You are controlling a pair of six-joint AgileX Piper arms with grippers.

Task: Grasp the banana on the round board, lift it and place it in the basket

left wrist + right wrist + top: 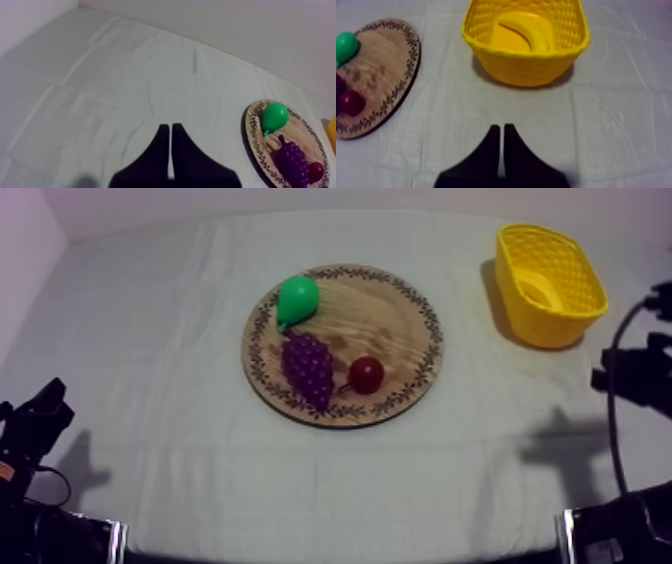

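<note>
Already the banana (528, 32) lies inside the basket (526, 67), so the task looks done. The left pincer (168, 127) and the right pincer (501, 127) are each pressed together on nothing, over bare table (150, 338). The main risk, I judge, is the right arm nudging or tipping the nearby basket and spilling the banana. The board (400, 318) holds the other fruit.

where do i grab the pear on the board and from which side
Probably across the pear's wide round body, coming down from above. It lies on its side by the wooden board's rim, narrow end toward the grapes, so close one finger rim-side and one toward the board's middle, clear of the grapes.
</note>
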